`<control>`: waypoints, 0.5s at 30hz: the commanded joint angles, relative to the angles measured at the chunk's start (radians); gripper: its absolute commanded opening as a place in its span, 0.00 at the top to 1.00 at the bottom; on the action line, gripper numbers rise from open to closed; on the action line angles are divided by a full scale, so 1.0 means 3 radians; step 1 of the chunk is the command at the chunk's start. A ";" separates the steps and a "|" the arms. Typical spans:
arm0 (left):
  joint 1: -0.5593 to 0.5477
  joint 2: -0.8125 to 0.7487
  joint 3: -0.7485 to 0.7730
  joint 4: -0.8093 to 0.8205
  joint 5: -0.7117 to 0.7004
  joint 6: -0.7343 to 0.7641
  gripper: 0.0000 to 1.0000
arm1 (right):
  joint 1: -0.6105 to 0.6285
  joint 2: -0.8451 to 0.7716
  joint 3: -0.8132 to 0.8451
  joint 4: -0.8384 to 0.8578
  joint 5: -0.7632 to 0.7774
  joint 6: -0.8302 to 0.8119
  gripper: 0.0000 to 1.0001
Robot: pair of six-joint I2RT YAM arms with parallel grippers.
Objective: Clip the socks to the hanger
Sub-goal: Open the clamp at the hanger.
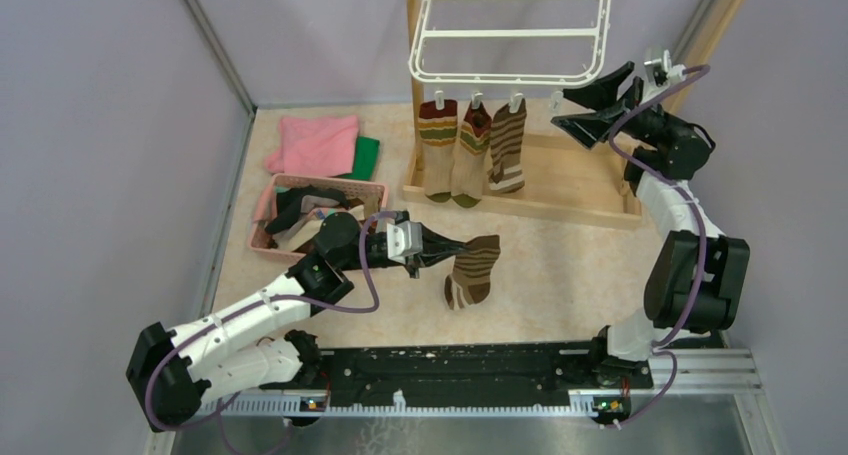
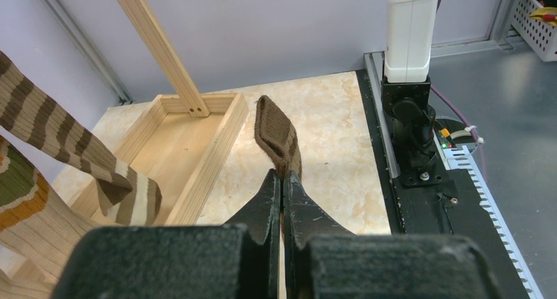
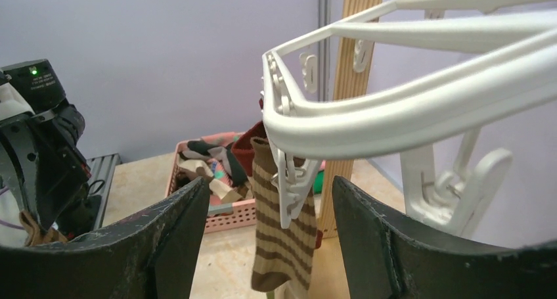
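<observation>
A slip of the sock [image 1: 475, 270] was judged likely.
It was pinched only near one end by the left end effector [image 1: 440, 247]; the hanger [image 1: 500, 79] could be knocked by the released right end effector [image 1: 585, 100].

The left gripper [image 2: 282, 181], jaws closed, pinches one end of a brown striped sock [image 2: 274, 129] above the marbled tabletop [image 2: 335, 148], beside a wooden frame [image 2: 197, 141] where a brown-and-cream sock [image 2: 59, 135] hangs.

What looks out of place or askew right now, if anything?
Nothing stands out. Three socks hang from clips on the hanger, the left gripper pinches a fourth sock, and the right gripper is open by the hanger's right corner.
</observation>
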 commanded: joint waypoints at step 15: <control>0.0016 -0.0114 0.0064 0.0147 0.0059 0.0011 1.00 | 0.0119 0.0263 0.0502 0.0710 0.0142 0.0045 0.38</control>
